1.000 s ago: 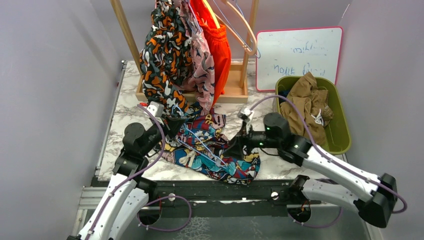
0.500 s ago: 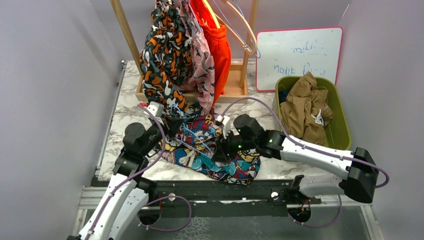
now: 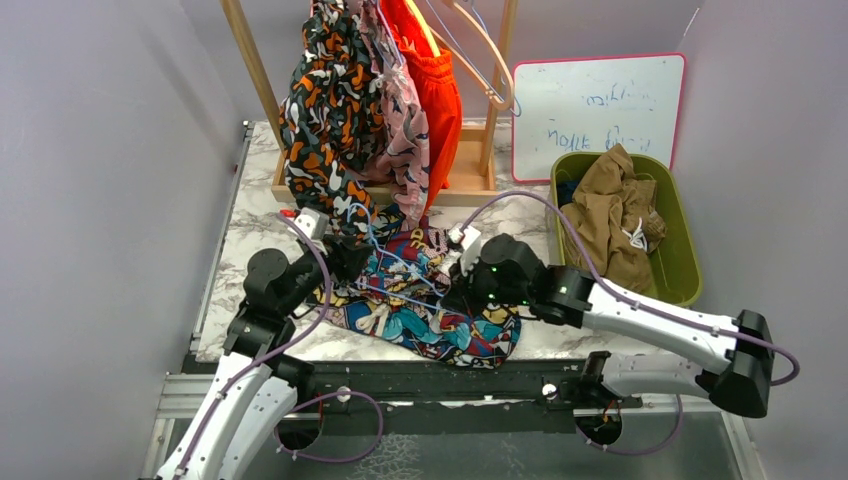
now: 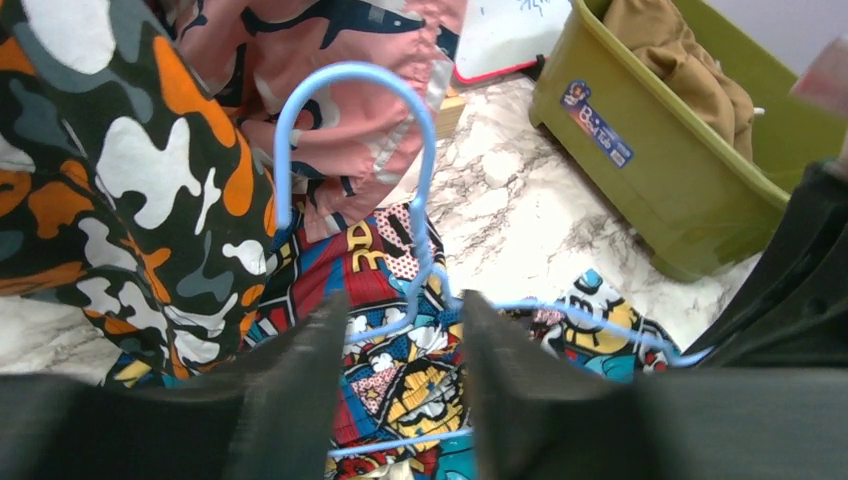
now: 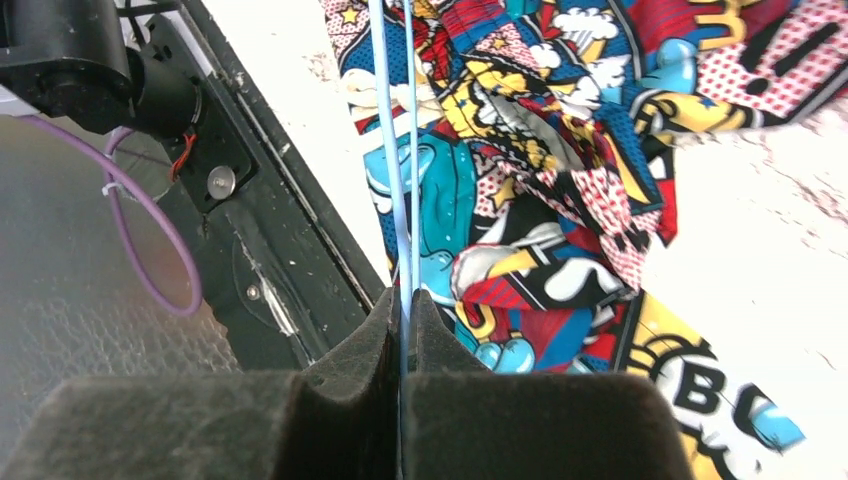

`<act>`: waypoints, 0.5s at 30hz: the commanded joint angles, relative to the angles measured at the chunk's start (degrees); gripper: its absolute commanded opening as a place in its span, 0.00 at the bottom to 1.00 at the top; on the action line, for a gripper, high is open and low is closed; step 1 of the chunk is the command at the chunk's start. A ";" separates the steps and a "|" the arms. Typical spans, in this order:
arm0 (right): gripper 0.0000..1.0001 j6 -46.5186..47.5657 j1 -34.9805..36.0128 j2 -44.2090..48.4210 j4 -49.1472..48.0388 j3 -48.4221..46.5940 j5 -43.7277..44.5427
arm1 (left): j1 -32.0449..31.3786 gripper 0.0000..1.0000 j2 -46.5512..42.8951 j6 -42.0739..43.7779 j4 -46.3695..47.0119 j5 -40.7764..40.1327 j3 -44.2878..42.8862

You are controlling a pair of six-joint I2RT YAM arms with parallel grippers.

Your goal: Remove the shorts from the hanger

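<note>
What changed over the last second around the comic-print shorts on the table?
The right gripper moved left over the comic-print shorts and shut on the wire of the blue hanger. The left gripper opened; its fingers now stand apart either side of the hanger's neck. The shorts on the rack, green bin and whiteboard stayed put.

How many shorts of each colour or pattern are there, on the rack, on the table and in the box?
Black-orange-white blotch shorts: 1
Pink print shorts: 1
Bright orange shorts: 1
Comic print shorts: 1
Tan shorts: 1 heap, maybe more in it
Total: 5 that show; the green bin may hide others underneath.
</note>
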State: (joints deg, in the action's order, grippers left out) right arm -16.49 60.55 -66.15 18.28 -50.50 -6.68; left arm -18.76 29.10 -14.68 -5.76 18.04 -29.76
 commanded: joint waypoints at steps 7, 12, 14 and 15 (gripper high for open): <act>0.01 -2.40 0.34 15.90 11.03 5.15 10.69 | 0.09 0.79 -4.36 -0.68 -1.81 8.63 0.84; 0.01 -4.01 0.31 23.40 15.45 6.30 10.29 | 0.04 0.83 -6.11 -0.41 -2.05 7.00 1.14; 0.01 -3.71 0.34 26.32 15.01 6.53 6.18 | 0.07 0.84 -6.42 -0.35 -2.38 5.78 1.15; 0.01 -4.27 0.35 27.05 16.27 5.86 5.59 | 0.06 0.84 -6.43 -0.33 -2.62 5.42 1.07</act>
State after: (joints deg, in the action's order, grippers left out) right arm -19.16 60.60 -43.13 31.48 -44.27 1.87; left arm -18.76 23.59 -15.16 -7.49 24.12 -29.23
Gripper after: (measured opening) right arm 0.022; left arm 0.834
